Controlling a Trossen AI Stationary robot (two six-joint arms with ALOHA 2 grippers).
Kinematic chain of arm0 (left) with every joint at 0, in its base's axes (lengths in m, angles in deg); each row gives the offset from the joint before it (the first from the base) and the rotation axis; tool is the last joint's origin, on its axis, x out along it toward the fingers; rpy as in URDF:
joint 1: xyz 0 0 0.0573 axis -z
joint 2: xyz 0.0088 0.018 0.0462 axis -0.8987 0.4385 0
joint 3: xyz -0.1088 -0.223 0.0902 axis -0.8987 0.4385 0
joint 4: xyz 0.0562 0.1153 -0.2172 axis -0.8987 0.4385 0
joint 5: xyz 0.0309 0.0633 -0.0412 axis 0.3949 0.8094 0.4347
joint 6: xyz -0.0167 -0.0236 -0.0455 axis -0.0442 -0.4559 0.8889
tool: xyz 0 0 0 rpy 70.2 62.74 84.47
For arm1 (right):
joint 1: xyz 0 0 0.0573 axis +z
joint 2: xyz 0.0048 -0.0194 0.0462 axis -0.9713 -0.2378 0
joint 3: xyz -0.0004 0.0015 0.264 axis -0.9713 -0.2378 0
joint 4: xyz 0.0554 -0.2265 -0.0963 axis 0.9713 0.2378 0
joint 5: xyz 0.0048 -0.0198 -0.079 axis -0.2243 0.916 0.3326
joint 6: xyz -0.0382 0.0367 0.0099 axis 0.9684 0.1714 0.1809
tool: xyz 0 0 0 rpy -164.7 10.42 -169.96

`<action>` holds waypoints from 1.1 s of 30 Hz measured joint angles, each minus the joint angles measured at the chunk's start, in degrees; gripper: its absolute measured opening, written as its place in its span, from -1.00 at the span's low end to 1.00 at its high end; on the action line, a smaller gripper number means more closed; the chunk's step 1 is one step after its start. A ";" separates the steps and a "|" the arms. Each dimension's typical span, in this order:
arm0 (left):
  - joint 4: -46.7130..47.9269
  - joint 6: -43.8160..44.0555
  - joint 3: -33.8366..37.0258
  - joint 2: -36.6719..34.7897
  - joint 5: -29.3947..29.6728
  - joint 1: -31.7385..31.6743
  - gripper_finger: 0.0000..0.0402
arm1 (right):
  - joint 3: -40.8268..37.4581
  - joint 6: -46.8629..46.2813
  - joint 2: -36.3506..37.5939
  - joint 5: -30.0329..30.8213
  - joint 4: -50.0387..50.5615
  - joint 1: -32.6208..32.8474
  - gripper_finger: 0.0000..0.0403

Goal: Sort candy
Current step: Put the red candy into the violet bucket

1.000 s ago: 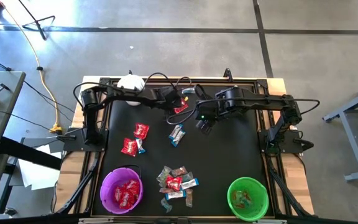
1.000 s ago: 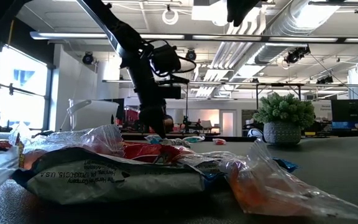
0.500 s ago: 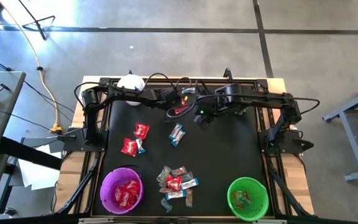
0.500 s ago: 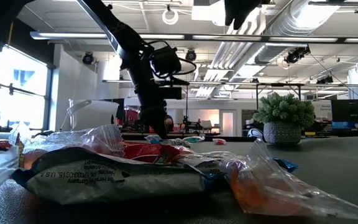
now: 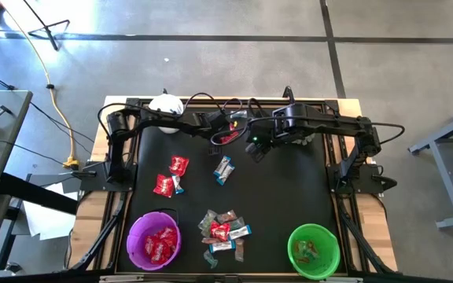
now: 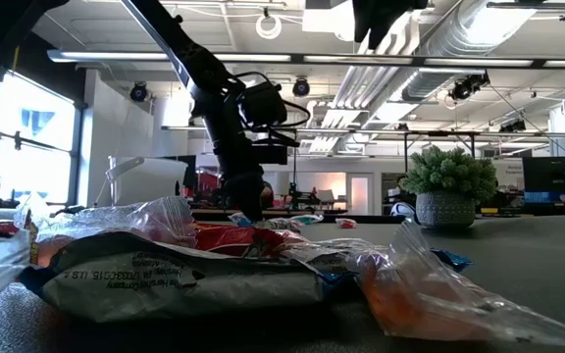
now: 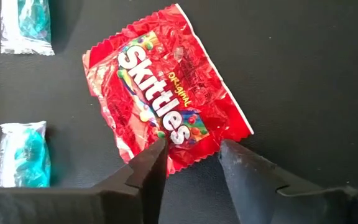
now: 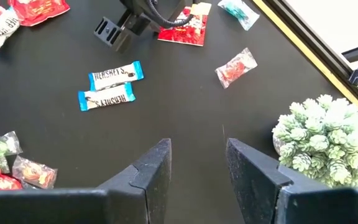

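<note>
A red candy packet (image 7: 166, 93) lies flat on the black mat at the far middle (image 5: 228, 138). My left gripper (image 7: 192, 152) is low over it, pointing steeply down and open, one fingertip on either side of the packet's near end. My right gripper (image 8: 197, 165) hangs open high above the mat's far middle (image 5: 256, 148), with nothing between its fingers. Two blue-and-white bars (image 8: 110, 87) lie below it. More candy lies in a pile (image 5: 222, 229) at the near middle, and red packets (image 5: 170, 177) lie at the left. My left gripper's fingertips (image 7: 159, 149) stand astride the red packet's short end (image 7: 188, 146), coming from above at a slant. The packet lies flat on the mat. Whether the fingertips touch it, I cannot tell.
A purple bowl (image 5: 154, 240) with red packets stands near left, a green bowl (image 5: 314, 250) near right. A spiky pale green plant (image 8: 319, 134) sits at the far right. Two teal sweets (image 7: 23, 155) lie beside the red packet, and an orange sweet (image 8: 235, 67) lies farther off.
My left gripper has sunk toward the red packet at the far middle of the mat. The packet and the other candy lie where they were.
</note>
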 joint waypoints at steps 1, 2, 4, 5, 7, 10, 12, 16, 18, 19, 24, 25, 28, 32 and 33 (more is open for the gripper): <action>0.02 0.00 0.03 0.04 -0.32 -0.24 -0.33 | 0.00 -0.24 0.00 0.00 0.00 0.00 -0.25; 0.06 0.01 0.05 0.06 -0.75 -0.32 -0.38 | 0.00 -0.51 0.00 0.00 0.02 0.00 -0.25; 0.12 0.07 0.08 0.10 -1.01 -0.31 -0.51 | 0.00 -1.26 -0.02 0.00 0.06 0.00 -0.25; 0.12 0.07 0.10 0.10 -0.88 -0.31 -0.58 | 0.00 -1.32 -0.15 0.00 0.08 0.00 -0.25; 0.15 0.39 0.10 0.10 -0.91 -0.33 -0.73 | 0.00 -1.26 -0.51 0.00 0.35 -0.01 -0.25; 0.21 1.73 0.14 0.10 -1.32 -0.33 -0.94 | -0.04 -1.16 -1.04 -0.25 0.37 -0.37 -0.25; 0.16 2.75 0.14 0.10 -2.14 -0.38 -0.97 | -0.04 -1.06 -1.07 -0.68 0.38 -0.62 -0.25; 0.23 3.06 0.16 0.10 -2.93 -0.41 -0.99 | -0.04 -0.58 -1.14 -0.87 0.42 -0.72 -0.25; 0.33 3.08 0.17 0.10 -2.97 -0.44 -0.99 | -0.04 0.12 -1.13 -0.87 0.42 -1.06 -0.25; 0.45 3.06 0.18 0.12 -3.01 -0.45 -0.99 | -0.07 0.37 -1.11 -0.89 0.40 -1.36 -0.25; 1.10 3.02 0.21 0.18 -3.42 -0.76 -1.00 | -3.68 0.89 -1.09 -2.96 0.44 -4.45 -0.25; 1.36 3.04 0.21 0.18 -3.48 -0.87 -1.00 | -4.73 1.42 -1.11 -3.83 0.46 -5.11 -0.25; 1.70 3.04 0.21 0.18 -3.83 -1.22 -1.00 | -8.99 3.22 -1.11 -5.99 0.21 -6.74 -0.25; 1.88 3.03 0.21 0.18 -3.88 -1.36 -1.00 | -14.64 7.34 -1.14 -5.45 -2.03 -8.31 -0.25; 1.87 3.02 0.21 0.18 -3.84 -1.36 -1.00 | -16.12 9.01 -1.14 -4.98 -3.96 -8.57 -0.25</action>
